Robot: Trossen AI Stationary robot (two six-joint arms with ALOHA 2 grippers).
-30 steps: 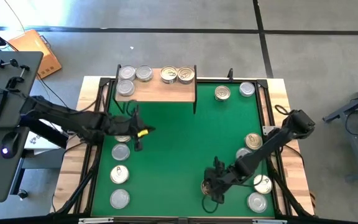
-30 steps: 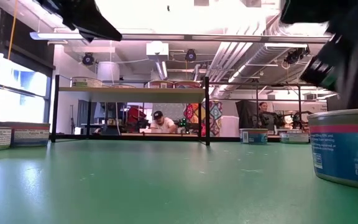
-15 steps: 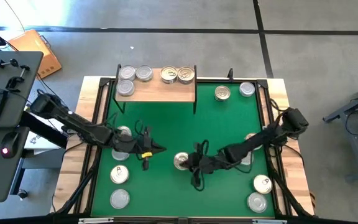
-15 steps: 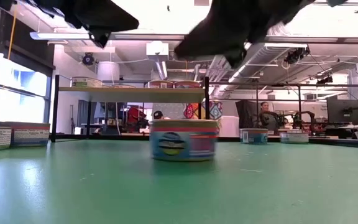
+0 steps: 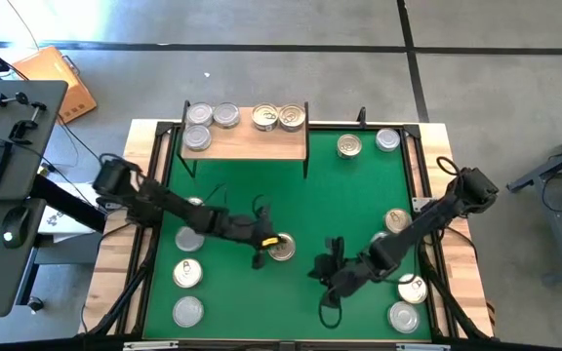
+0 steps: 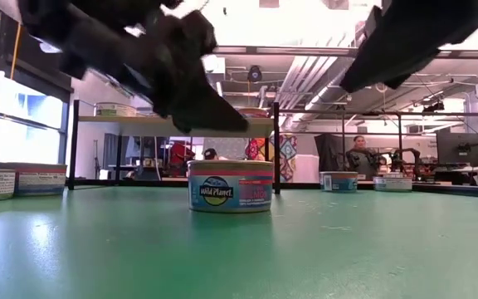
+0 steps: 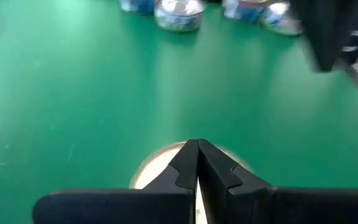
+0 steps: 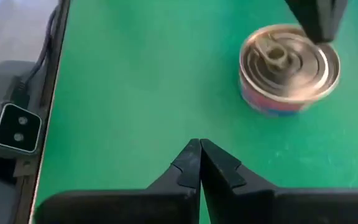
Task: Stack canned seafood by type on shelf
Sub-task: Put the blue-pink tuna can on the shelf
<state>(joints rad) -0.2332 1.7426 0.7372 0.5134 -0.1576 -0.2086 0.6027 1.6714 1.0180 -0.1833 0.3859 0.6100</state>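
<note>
High view, centre of the frame: my left gripper (image 5: 265,245), jaws clenched on nothing, hangs just left of a gold-lidded can (image 5: 281,249) standing alone on the green mat (image 5: 261,195) of the counter. My right gripper (image 5: 326,263) – jaws likewise pressed together, empty – sits to the can's lower right, apart from it. The shelf (image 5: 247,141) occupies the upper left of the mat and carries three silver-lidded cans (image 5: 198,115) at its left end and two gold-lidded cans (image 5: 279,118) at its right. Other cans remain on the mat: a column at lower left (image 5: 187,274), two at upper right (image 5: 349,146), several along the right edge (image 5: 413,289) (one partly hidden by my right arm).
</note>
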